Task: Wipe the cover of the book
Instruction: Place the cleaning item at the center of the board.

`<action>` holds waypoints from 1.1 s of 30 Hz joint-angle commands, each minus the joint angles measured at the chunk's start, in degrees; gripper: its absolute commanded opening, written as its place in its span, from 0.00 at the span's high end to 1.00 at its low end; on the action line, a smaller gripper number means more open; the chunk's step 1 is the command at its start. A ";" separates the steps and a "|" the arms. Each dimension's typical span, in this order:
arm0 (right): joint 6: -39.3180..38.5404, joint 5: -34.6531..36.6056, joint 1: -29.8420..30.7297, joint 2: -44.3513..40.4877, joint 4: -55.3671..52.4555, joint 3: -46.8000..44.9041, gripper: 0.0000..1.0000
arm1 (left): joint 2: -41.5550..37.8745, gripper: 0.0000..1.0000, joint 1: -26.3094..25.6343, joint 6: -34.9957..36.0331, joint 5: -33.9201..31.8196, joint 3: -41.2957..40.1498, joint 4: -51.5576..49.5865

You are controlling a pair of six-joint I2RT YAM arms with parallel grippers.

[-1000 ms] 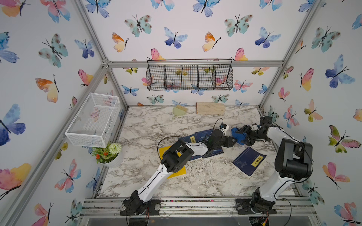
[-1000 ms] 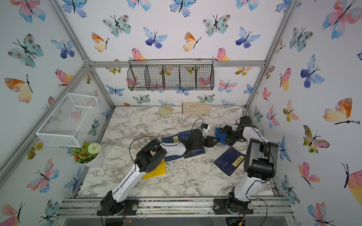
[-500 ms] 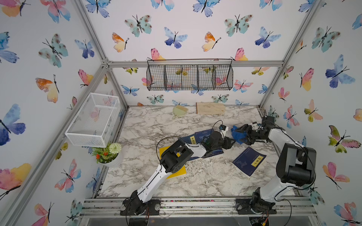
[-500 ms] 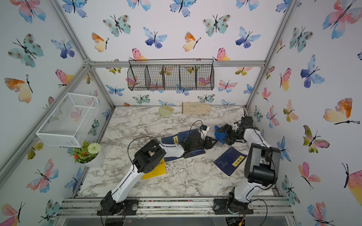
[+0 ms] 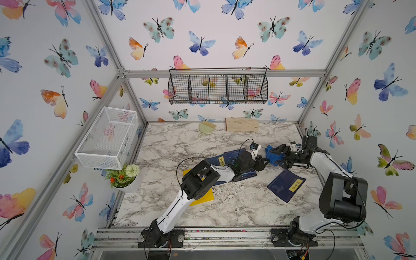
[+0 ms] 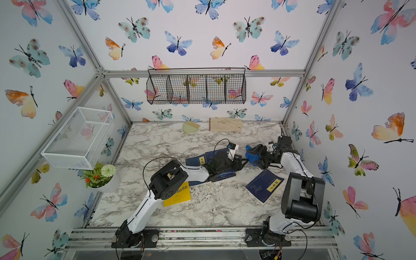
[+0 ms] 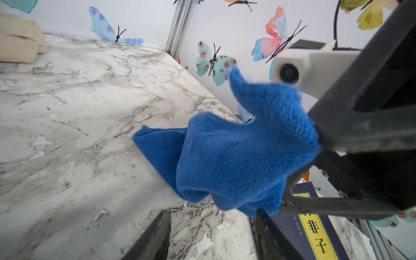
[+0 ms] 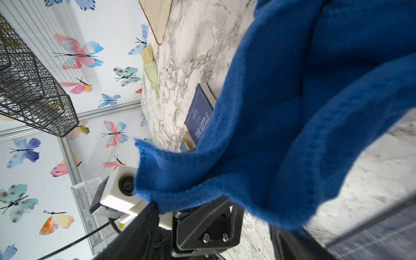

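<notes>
Both top views look steeply down from high at the front, taking in the whole counter (image 5: 171,144). Each wrist view sits close against the blue cloth (image 7: 236,157), facing the opposite arm's camera (image 7: 289,73) across it, so both share cloth and counter.

Enclosure with white butterfly-print walls (image 5: 202,45) on aluminium framing (image 5: 225,73), evenly lit; grey-veined marble tabletop (image 5: 180,144), chipped in patches; black wire basket (image 5: 218,90) hung on the back wall, white wire basket (image 5: 105,137) on the left wall, potted plant (image 5: 125,177) beneath it, beige pad (image 5: 242,124) against the back wall.
</notes>
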 commanded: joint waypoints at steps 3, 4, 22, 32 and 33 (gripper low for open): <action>1.27 -2.65 1.19 -1.01 1.28 -0.98 0.22 | -2.13 0.40 -0.27 -1.20 1.42 0.76 5.04; 1.38 -2.75 1.49 -0.98 1.39 -1.17 0.22 | -1.91 0.40 -0.30 -1.60 1.57 0.98 5.69; -2.00 8.73 0.97 5.37 -4.52 12.10 0.22 | -0.93 1.00 -0.41 -1.60 0.37 1.01 -0.44; -3.48 41.84 0.83 7.63 -14.12 27.50 0.22 | 1.48 0.02 -1.53 8.14 -16.15 24.46 -53.91; -3.71 43.28 0.88 7.54 -14.81 28.14 0.22 | 0.56 0.02 -1.89 9.63 -18.48 25.37 -57.26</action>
